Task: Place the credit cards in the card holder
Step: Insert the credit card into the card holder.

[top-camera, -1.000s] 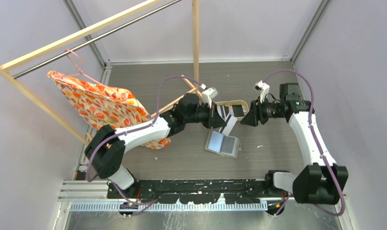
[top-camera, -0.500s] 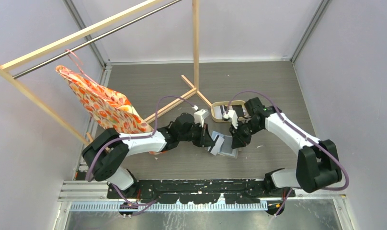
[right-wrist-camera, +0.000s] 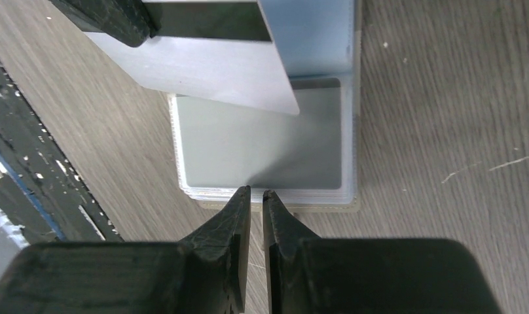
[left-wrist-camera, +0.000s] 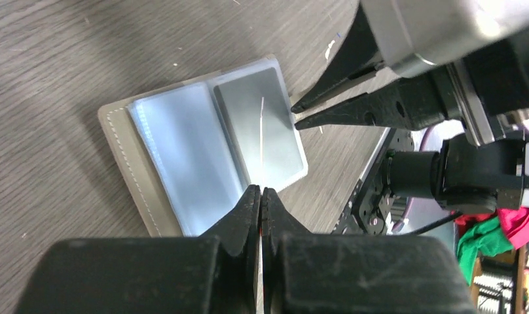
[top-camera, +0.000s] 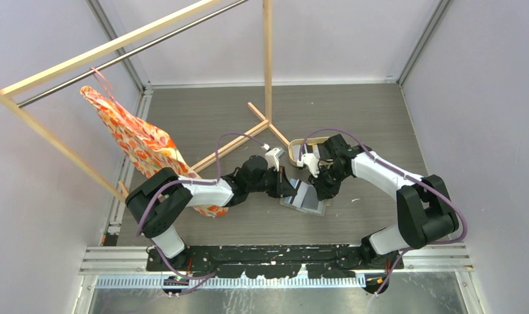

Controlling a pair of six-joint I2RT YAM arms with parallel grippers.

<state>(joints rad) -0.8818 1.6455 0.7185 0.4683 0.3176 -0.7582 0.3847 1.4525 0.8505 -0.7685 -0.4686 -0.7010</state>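
Grey table (top-camera: pixel 353 111): rack (top-camera: pixel 268 59), tray (top-camera: pixel 312 139), card (right-wrist-camera: pixel 209 72) above card holder (top-camera: pixel 309 201)

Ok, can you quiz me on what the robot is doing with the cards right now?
1. Which gripper holds the credit card? A) the left one B) the right one C) neither
2. True or false: the card holder lies open.
3. Fill the gap: the patterned cloth hanging on the rack is mostly ____.
Key: 1 A, the left gripper; 2 true; 3 orange.
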